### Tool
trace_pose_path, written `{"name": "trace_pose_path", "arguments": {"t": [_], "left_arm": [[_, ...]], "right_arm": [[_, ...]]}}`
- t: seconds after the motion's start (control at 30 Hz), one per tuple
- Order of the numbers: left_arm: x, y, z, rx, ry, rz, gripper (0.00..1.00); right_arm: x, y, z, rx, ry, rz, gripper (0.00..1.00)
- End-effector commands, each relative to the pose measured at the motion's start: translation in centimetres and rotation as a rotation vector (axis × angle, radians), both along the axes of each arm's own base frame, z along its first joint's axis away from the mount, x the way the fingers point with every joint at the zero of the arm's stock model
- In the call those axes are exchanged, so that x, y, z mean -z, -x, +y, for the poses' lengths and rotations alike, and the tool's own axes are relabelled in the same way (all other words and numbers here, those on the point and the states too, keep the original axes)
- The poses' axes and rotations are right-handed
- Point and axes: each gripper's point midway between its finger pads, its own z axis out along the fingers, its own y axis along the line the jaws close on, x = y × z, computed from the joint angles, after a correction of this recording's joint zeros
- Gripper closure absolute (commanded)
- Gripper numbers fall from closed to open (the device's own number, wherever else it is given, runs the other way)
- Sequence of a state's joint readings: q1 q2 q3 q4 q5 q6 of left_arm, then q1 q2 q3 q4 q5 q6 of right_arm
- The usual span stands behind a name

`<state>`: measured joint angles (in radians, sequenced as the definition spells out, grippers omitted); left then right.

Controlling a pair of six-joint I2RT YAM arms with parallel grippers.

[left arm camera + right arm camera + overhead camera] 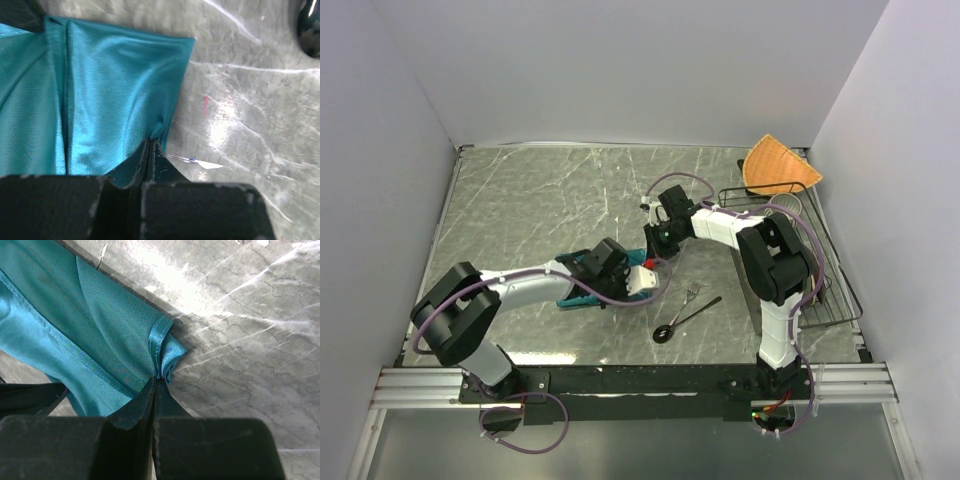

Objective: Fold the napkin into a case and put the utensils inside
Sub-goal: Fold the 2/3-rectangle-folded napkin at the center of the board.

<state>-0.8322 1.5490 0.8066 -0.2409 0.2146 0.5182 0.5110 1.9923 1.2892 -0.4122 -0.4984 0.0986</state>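
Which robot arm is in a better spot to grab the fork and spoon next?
Probably the left. The left fingers pinch the napkin close beside the fork and spoon. The right fingers pinch the napkin farther from them. Either arm must let go of the cloth first.

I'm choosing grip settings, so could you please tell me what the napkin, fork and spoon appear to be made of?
The napkin is soft woven cloth, teal with a satin sheen; folds and a stitched hem show. The fork is probably metal: pale silvery glint. The spoon is dark and glossy; plastic or coated metal, unclear.
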Motion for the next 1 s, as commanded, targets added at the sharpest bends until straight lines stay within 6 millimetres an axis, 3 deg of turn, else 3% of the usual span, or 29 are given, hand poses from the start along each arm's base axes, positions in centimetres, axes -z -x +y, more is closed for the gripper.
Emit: {"name": "trace_pose_path", "arguments": {"t": [0.0, 0.27, 0.3, 0.33, 0.43, 0.53, 0.73, 0.97], "left_arm": [[-2.5, 0.1, -1.3, 0.008, 0.096, 0.129, 0.99], [-3.7, -2.2, -1.1, -0.04, 0.134, 0.166, 0.99], [-3.4, -2.3, -0.8, -0.048, 0.13, 0.146, 0.96], [-3.4, -2.3, -0.8, -0.047, 0.13, 0.126, 0.83], [-2.8, -2.0, -0.2, -0.05, 0.105, 0.045, 0.63], [-1.9, -1.0, 0.2, -0.037, 0.083, 0.025, 0.56], [1.0, 0.7, 0.9, -0.01, 0.01, 0.016, 0.52], [3.0, 0.8, 1.5, -0.022, -0.041, 0.031, 0.58]], "right_arm": [[3.0, 0.1, -1.1, -0.007, 0.102, -0.001, 1.0], [2.9, 0.0, -1.1, -0.011, 0.104, -0.003, 1.0], [3.0, 0.0, -1.1, -0.013, 0.105, -0.003, 1.0], [2.9, -0.1, -1.0, -0.012, 0.104, -0.007, 1.0], [2.9, -0.1, -1.0, -0.012, 0.102, -0.008, 1.0], [3.0, 0.0, -1.0, -0.011, 0.102, -0.003, 1.0], [3.0, -0.1, -1.0, -0.012, 0.102, -0.008, 1.0], [3.1, 0.2, -1.2, -0.014, 0.105, -0.004, 1.0]]}}
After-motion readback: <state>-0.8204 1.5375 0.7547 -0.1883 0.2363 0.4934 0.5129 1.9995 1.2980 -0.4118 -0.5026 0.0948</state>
